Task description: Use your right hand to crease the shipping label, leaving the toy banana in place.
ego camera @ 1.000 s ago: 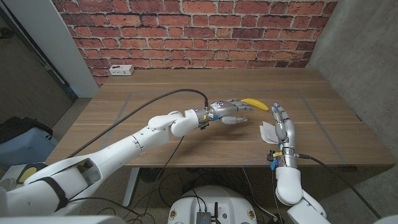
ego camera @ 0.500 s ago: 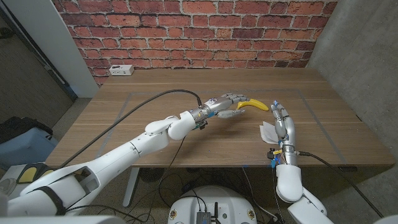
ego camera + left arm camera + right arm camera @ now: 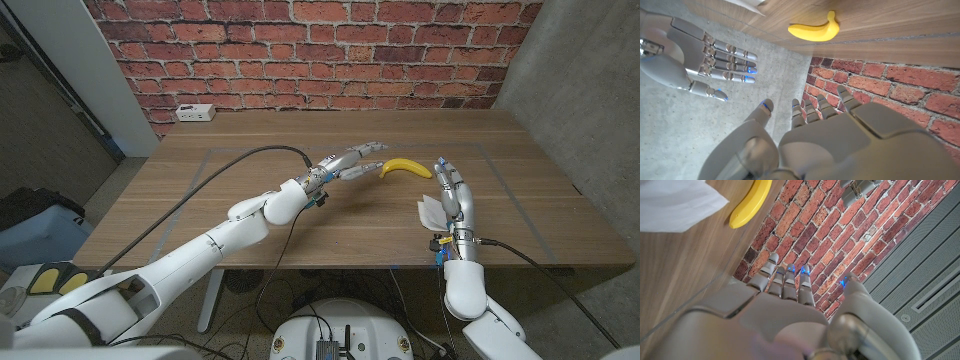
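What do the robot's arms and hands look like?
Both arms are smooth, rounded and white. The left hand and right hand are silvery grey metal, with little blue lights near the fingertips. A black cable loops along the left arm. The right wrist has a yellow and blue bit, with a thin black cable.

No text, brand, number or sign can be read in any of the views. The shipping label (image 3: 431, 212) beside the right hand shows only a blank white face, also blank in the right wrist view (image 3: 675, 205). The toy banana (image 3: 405, 167) carries no marking. The white box (image 3: 194, 113) at the counter's far left is too small to read.
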Robot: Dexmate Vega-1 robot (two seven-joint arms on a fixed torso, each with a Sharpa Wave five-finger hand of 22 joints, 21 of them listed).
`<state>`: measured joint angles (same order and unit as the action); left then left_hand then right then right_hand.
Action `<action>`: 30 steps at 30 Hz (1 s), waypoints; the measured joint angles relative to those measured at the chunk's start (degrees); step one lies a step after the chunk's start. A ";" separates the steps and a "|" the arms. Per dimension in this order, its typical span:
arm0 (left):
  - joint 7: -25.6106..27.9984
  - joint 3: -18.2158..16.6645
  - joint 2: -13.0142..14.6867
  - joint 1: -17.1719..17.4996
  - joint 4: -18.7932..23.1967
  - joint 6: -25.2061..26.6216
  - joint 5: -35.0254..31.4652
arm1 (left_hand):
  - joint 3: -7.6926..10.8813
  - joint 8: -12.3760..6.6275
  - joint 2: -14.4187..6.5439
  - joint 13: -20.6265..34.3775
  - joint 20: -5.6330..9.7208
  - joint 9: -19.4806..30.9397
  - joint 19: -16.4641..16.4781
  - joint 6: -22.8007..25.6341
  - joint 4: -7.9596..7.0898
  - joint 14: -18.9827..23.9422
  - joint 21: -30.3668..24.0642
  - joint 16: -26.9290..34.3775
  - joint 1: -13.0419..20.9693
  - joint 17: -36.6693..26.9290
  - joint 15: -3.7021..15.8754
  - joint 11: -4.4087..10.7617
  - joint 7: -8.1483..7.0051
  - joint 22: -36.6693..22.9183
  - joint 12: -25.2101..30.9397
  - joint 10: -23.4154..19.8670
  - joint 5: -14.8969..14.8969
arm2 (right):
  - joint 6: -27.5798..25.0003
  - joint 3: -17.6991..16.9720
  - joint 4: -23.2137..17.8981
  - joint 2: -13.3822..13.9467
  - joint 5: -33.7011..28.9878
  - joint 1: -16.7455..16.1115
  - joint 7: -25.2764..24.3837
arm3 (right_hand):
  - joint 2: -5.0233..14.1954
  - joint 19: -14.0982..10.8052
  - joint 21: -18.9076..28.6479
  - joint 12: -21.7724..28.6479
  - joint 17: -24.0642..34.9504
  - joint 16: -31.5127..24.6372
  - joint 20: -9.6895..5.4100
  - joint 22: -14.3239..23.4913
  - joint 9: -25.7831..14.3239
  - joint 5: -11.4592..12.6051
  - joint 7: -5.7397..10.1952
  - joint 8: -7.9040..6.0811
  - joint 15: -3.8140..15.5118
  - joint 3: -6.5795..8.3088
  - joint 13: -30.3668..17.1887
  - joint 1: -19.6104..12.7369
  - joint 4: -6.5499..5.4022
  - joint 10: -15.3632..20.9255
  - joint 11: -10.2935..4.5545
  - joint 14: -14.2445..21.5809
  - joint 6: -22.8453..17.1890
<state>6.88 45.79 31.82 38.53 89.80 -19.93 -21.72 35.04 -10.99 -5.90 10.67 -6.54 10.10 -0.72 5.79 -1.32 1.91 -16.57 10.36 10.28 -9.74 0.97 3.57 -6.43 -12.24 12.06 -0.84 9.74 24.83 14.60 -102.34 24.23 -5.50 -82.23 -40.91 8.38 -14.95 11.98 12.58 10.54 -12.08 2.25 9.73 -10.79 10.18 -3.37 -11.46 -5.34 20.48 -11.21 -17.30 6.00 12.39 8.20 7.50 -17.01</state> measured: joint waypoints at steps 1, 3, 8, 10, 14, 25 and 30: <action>-0.22 -2.24 -0.64 1.33 -1.78 -0.17 0.73 | -0.07 0.00 0.00 0.00 0.00 0.00 0.00 -0.01 0.07 -0.17 0.00 0.00 0.00 -0.01 -0.17 0.00 -0.01 0.00 0.00 0.00 0.00 | -0.20 0.00 0.00 0.00 0.03 0.06 0.64 | 0.00 0.00 0.00 0.00 0.00 0.00 0.00 0.00 0.00 0.00 0.00 0.00 -0.09 0.00 0.00 0.00 0.00 0.00 0.00 0.09 0.00; -0.59 -2.45 -0.64 1.43 -1.93 -0.44 2.07 | -0.07 0.00 0.00 0.00 0.00 0.00 0.00 -0.01 0.07 -0.17 0.00 0.00 0.00 -0.01 -0.17 0.00 -0.01 0.00 0.00 0.00 0.00 | -0.23 0.00 -0.02 0.00 0.06 0.21 0.67 | 0.00 0.00 0.00 0.00 0.00 0.00 0.00 0.00 0.00 0.00 0.00 0.00 -0.09 0.00 0.00 0.00 0.00 0.00 0.00 0.09 0.00; -2.22 -3.90 -0.40 1.97 -3.12 -1.67 6.54 | -0.07 0.42 0.00 0.00 -0.21 0.00 0.20 -0.22 0.07 -0.39 0.00 -0.22 0.00 -0.01 -0.39 -0.20 0.21 0.00 -0.13 0.20 0.00 | -0.30 0.05 -0.05 -0.01 0.10 0.66 0.80 | 0.00 0.00 0.00 0.00 0.00 0.00 0.00 0.00 0.00 0.00 0.00 0.00 -0.09 0.00 0.00 0.00 0.00 -0.01 0.00 0.08 0.00; -2.82 -4.23 -0.34 2.06 -3.42 -2.25 8.14 | -0.07 0.42 0.00 0.00 -0.21 0.00 0.20 -0.40 0.07 -0.47 0.00 -0.22 0.00 -0.01 -0.47 -0.20 0.39 0.00 -0.21 0.20 0.00 | -0.62 0.20 -0.06 -0.11 0.15 0.93 0.97 | 0.00 0.00 0.00 0.00 0.00 0.00 0.00 0.00 0.00 0.00 0.00 0.00 -0.09 0.00 0.00 0.00 0.00 -0.01 0.00 0.08 0.00; -3.81 -4.94 -0.20 2.22 -4.19 -3.34 10.67 | -0.07 0.42 0.00 0.00 -0.21 -0.01 0.20 -0.40 0.07 -0.59 0.00 -0.22 0.00 -0.01 -0.59 -0.51 0.39 0.00 -0.21 0.51 0.00 | -0.83 0.51 -0.06 -0.44 0.16 1.34 0.97 | 0.00 -0.03 0.00 0.00 0.00 0.00 -0.03 0.00 0.00 0.00 0.00 0.00 -0.09 0.00 0.00 0.00 0.00 -0.01 0.00 0.08 0.01; -7.55 -7.85 -0.06 2.85 -8.49 -8.51 20.47 | -0.31 0.42 0.01 0.01 -0.19 -0.01 0.22 -0.78 0.31 -0.99 0.00 -0.21 -0.01 0.00 -0.58 -0.74 2.29 -0.01 -0.20 0.74 0.00 | -0.71 1.34 0.53 -1.60 0.23 2.01 0.24 | 0.00 -0.54 0.00 0.00 0.00 0.00 -0.11 0.00 0.00 0.00 -0.21 0.00 -0.09 0.00 0.00 0.00 0.00 0.58 0.31 0.97 -0.20; -9.28 -9.14 -0.23 3.35 -10.20 -10.49 24.82 | -0.31 0.42 -0.33 0.01 0.64 -0.01 1.05 -0.58 0.31 -1.30 -0.08 -0.21 -0.64 0.00 -0.26 -1.07 4.10 -0.01 -0.20 0.40 0.00 | -0.34 1.52 0.56 -2.24 0.22 1.92 -0.55 | -0.24 -1.04 0.00 0.00 0.00 0.00 0.01 0.00 0.00 0.00 -0.41 0.00 -0.09 0.00 0.00 0.25 0.00 1.03 0.40 1.52 -0.40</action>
<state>-2.40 36.65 31.59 41.88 79.60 -30.43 3.10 34.73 -10.57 -6.23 10.68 -5.89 10.09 0.33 5.22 -1.02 0.61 -16.65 10.15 9.64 -9.74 0.71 2.50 -2.33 -12.25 11.87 -0.44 9.74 24.49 16.12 -101.78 21.99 -5.28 -80.31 -41.46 8.14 -15.99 11.98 12.58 10.53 -12.08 2.26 9.73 -10.79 10.18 -3.78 -11.46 -5.42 20.48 -11.21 -17.06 6.00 13.42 8.60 9.02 -17.40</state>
